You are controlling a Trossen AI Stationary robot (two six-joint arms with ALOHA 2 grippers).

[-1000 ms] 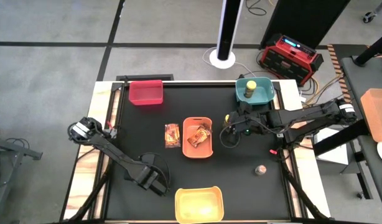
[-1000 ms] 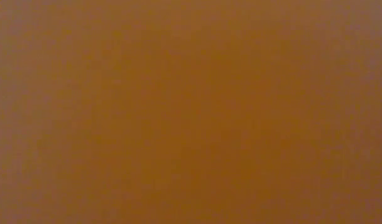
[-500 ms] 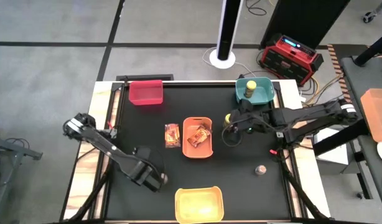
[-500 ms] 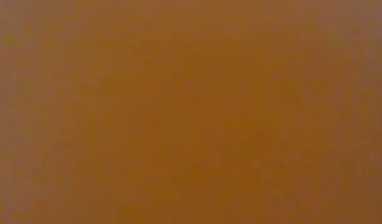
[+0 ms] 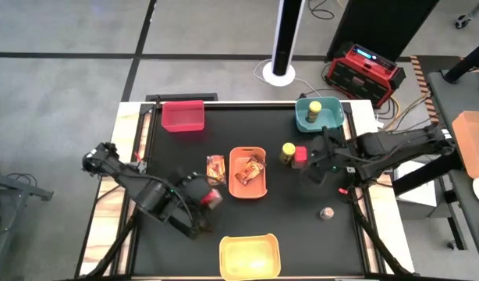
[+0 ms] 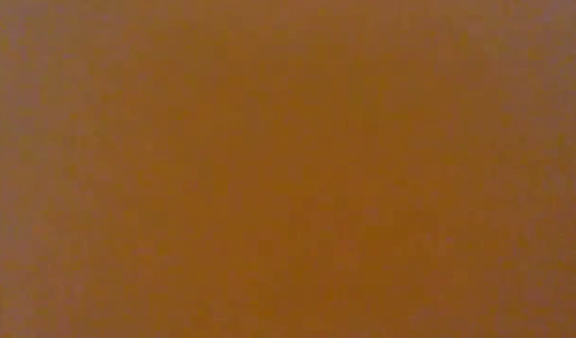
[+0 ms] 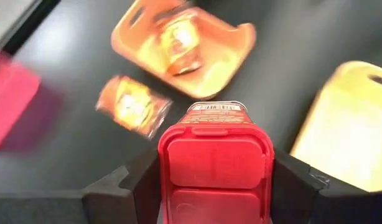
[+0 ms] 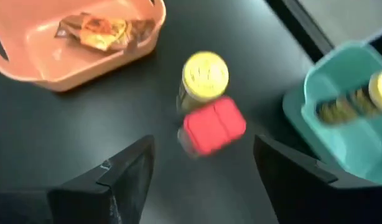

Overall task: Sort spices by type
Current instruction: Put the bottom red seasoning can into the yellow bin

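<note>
The left hand (image 7: 213, 180) is clamped on a red box (image 7: 214, 165), its fingers pressed to both sides; in the high view the box (image 5: 211, 198) shows between the packet on the worktop and the yellow bin, near the front edge. Half a second ago that hand was lower and to the left, with no box visible in it. The lower part of the box is cut off in the wrist view.

The right hand (image 8: 203, 165) is released, fingers spread wide and holding nothing. It has drawn back toward the right edge, uncovering a yellow-lidded jar (image 5: 288, 151) and a second red box (image 5: 300, 155) that touch each other beside the orange bin (image 5: 248, 189).

One packet (image 5: 250, 168) lies in the orange bin; another packet (image 5: 215, 168) lies just beside it on the bare worktop (image 5: 177, 156). A second yellow-lidded jar (image 5: 314, 109) stands in the teal bin (image 5: 333, 121). A small silver-lidded jar (image 5: 328, 213) sits alone toward the front right corner. The red bin (image 5: 182, 116) is at the back left, the yellow bin (image 5: 250, 256) at the front edge.

The low view is filled with blank orange-brown.
</note>
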